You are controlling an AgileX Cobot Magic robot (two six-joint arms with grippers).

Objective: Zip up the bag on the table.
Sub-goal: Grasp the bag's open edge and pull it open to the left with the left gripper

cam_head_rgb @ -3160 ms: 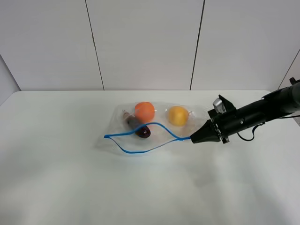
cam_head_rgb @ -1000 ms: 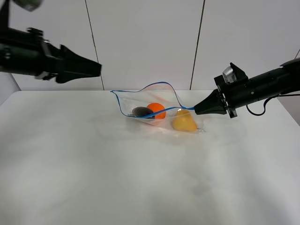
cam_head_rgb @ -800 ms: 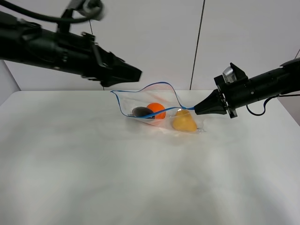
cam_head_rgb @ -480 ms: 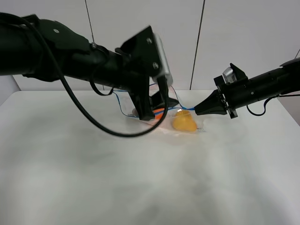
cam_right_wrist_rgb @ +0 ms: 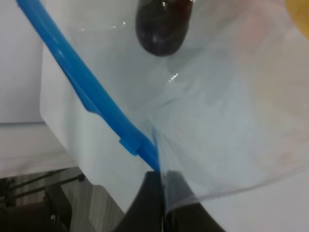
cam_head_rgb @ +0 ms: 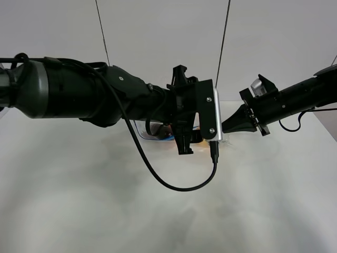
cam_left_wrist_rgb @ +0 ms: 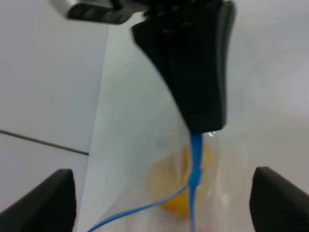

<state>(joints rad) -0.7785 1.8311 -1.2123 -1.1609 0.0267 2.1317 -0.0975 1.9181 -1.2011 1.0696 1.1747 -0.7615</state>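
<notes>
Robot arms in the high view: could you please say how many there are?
2. The left arm reaches across, hiding most of the bag; the right arm enters from the right, right gripper shut on the bag's corner.

The left gripper (cam_left_wrist_rgb: 171, 203) shows only as two dark fingers (cam_left_wrist_rgb: 60, 198) set wide apart, with nothing touching either. Across the gap, the right gripper (cam_left_wrist_rgb: 202, 126) tapers to a black tip, its jaws pressed together on the end of the blue zipper strip (cam_left_wrist_rgb: 194, 159) of the bag (cam_left_wrist_rgb: 154, 159). From that pinch the strip parts into two lines. A blurred yellow fruit (cam_left_wrist_rgb: 174, 195) sits inside the clear plastic, over the white table (cam_left_wrist_rgb: 270, 96).
</notes>
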